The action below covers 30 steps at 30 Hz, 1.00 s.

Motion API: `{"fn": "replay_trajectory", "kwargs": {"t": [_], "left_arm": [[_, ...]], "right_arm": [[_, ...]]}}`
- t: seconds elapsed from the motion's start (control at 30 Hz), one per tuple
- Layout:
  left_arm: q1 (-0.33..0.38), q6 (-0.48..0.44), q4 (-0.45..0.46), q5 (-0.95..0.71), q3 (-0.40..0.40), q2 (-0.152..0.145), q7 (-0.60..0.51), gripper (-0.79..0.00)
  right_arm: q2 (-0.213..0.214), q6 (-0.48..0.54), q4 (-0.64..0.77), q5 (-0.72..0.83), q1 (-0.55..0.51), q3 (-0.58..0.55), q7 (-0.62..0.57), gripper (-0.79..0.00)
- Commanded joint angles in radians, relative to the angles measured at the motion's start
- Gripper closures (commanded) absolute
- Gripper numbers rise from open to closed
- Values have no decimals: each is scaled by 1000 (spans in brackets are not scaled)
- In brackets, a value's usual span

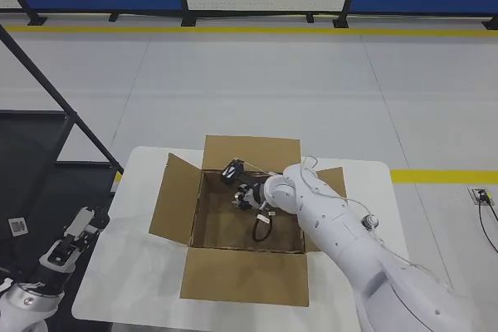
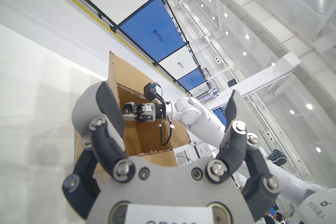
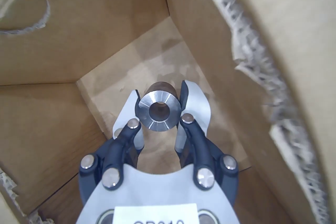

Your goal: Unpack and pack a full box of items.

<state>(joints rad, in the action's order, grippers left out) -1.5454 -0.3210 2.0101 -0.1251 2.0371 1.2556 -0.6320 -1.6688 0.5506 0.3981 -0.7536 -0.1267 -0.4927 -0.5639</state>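
Observation:
An open cardboard box point(image 1: 242, 272) with its flaps spread stands on the white table point(image 1: 133, 274). My right gripper point(image 1: 242, 197) is inside the box, near its far wall. In the right wrist view that gripper point(image 3: 159, 97) is shut on a short metal cylinder point(image 3: 159, 112) with a hole through its middle, held above the bare box floor point(image 3: 157, 57). My left gripper point(image 1: 81, 224) hovers off the table's left edge, open and holding nothing; in the left wrist view the left gripper point(image 2: 168, 104) points up toward the box point(image 2: 147, 135) and the right gripper point(image 2: 130, 111).
A dark frame and panel point(image 1: 33, 166) stand to the left of the table. A yellow floor line point(image 1: 448, 176) runs to the right behind the table. Torn corrugated edges point(image 3: 252, 51) line the box wall close to the right gripper.

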Motion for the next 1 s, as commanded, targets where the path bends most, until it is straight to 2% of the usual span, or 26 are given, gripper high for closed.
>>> {"fn": "replay_trajectory", "kwargs": {"t": [0.0, 0.23, 0.4, 0.53, 0.67, 0.83, 0.97], "left_arm": [[0, 0, 0, 0, 0, 0, 0, -785], [0, 0, 0, 0, 0, 0, 0, -785], [0, 0, 0, 0, 0, 0, 0, -785], [0, 0, 0, 0, 0, 0, 0, -785], [0, 0, 0, 0, 0, 0, 0, -785], [0, 0, 0, 0, 0, 0, 0, -785], [0, 0, 0, 0, 0, 0, 0, -785]], "right_arm": [[18, -12, 40, -11, -6, -13, 4, 0], [119, -79, 320, -80, -90, -103, -44, 0], [220, -144, 672, -168, -240, -238, -150, 0], [297, -217, 987, -276, -412, -397, -244, 0], [353, -305, 1258, -380, -597, -589, -303, 0], [400, -396, 1540, -446, -835, -868, -319, 0], [418, -467, 1690, -450, -1019, -1074, -308, 0]]}}
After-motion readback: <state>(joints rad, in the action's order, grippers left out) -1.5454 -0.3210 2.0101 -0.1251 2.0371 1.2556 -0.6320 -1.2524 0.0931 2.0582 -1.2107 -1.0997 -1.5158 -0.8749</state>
